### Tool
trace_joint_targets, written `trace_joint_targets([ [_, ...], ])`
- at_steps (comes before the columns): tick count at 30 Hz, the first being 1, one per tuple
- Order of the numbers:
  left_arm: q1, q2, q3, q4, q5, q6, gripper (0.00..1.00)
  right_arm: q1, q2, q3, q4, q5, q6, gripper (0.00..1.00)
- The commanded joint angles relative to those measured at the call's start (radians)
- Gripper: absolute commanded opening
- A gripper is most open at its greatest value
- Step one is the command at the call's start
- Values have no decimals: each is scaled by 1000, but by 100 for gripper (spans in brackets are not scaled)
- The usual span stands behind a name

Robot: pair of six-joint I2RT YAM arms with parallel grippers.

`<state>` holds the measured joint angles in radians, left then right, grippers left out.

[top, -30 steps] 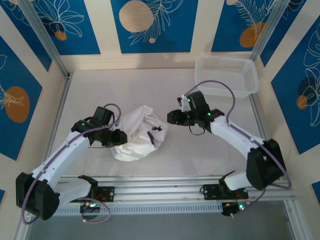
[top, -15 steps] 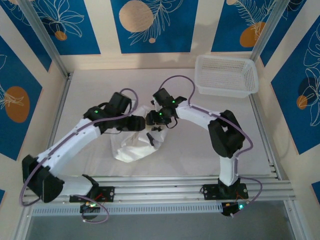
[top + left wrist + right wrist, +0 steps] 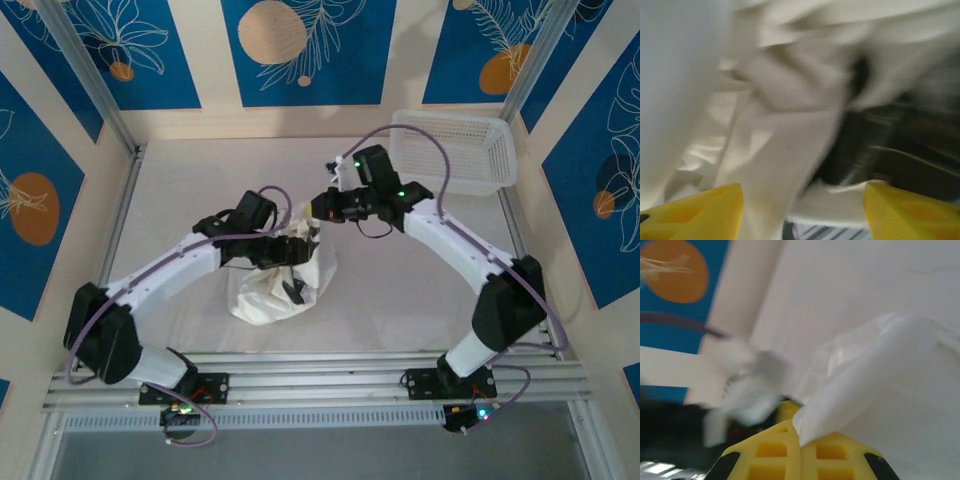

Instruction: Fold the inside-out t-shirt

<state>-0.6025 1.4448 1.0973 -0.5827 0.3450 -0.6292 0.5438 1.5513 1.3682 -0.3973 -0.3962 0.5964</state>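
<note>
Currently the table (image 3: 200, 180) carries the white mesh basket (image 3: 455, 150) at its far right corner, and the inside-out t-shirt (image 3: 262, 298) lies as a crumpled heap well apart from the basket, down and to its left in the overhead view. Both arms converge on the heap's basket-side end. The right gripper (image 3: 801, 440) sits between heap and basket, its fingers pressed together on a fold of white cloth that rises out from between them. The left gripper (image 3: 802, 187) hangs over the same end, on the side away from the basket, with its fingers (image 3: 700, 210) spread wide and cloth lying ahead of them, not clamped. Judged from this, the coming move turns on that raised fold: the cloth runs from the pinch away from the basket, and the left gripper is nearer to the bulk of it. Sleeves, collar and hem cannot be made out. Both wrist views are blurred; a dark shape beyond the left fingers cannot be identified. A small dark mark (image 3: 296, 292) on the heap may be tag or print
</note>
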Motion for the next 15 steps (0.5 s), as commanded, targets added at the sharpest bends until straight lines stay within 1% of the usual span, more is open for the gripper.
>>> trace_joint_targets([
  [1,63,24,-58,36,0,18,62,-44,-73,-25,65,-133,116,0],
  [2,85,23,-86,45,-21,19,57,-72,-107,-51,121,-154,167,0],
  [3,104,20,-108,49,-37,26,49,-97,-135,-75,171,-170,209,0],
  [4,124,13,-132,55,-47,37,37,-123,-165,-101,218,-181,241,0],
  [6,152,-10,-164,55,-63,64,8,-165,-204,-128,237,-184,261,0],
  [7,157,-22,-170,46,-72,71,0,-179,-213,-134,229,-188,258,0],
  [9,164,-61,-176,41,-58,100,0,-201,-221,-152,210,-195,245,0],
  [10,163,-84,-178,56,-29,117,0,-204,-219,-163,212,-205,245,0],
  [11,163,-112,-181,90,37,142,3,-205,-213,-176,222,-228,247,0],
  [12,163,-142,-179,119,103,163,20,-203,-204,-188,237,-255,252,0],
  [14,157,-195,-160,141,152,196,53,-192,-190,-203,268,-304,250,0],
  [15,155,-217,-141,135,152,225,61,-183,-184,-204,274,-320,243,0],
])
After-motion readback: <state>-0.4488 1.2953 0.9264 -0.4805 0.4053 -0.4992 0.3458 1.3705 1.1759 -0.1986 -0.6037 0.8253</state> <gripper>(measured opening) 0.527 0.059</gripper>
